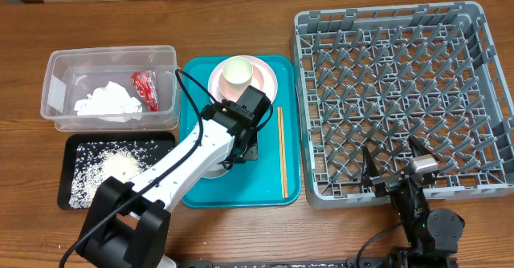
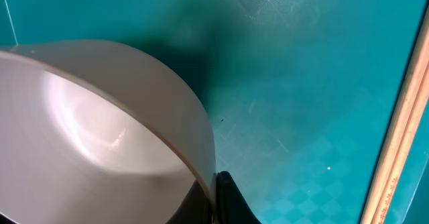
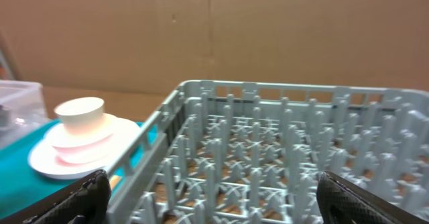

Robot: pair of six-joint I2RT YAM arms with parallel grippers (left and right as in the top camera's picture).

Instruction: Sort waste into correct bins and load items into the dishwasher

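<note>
Waste sorted, by my reckoning: tissue [image 1: 107, 101] and red wrapper [image 1: 145, 88] in clear tub [image 1: 56, 59], rice [image 1: 112, 168] in black tray [image 1: 74, 144]. Dish rack [image 1: 301, 99] holds nothing; loading not yet begun. Teal tray [image 1: 265, 180] carries pink plate [image 1: 267, 83] with cup [image 1: 238, 73] stacked above, chopsticks [image 1: 282, 152] and pale bowl [image 2: 100, 117]. My left gripper [image 1: 237, 148] sits at that bowl's rim, closed. My right gripper [image 1: 393, 157] hovers spread at rack's near edge.

The bowl [image 2: 87, 123] is cut off at the left wrist view's edge.
</note>
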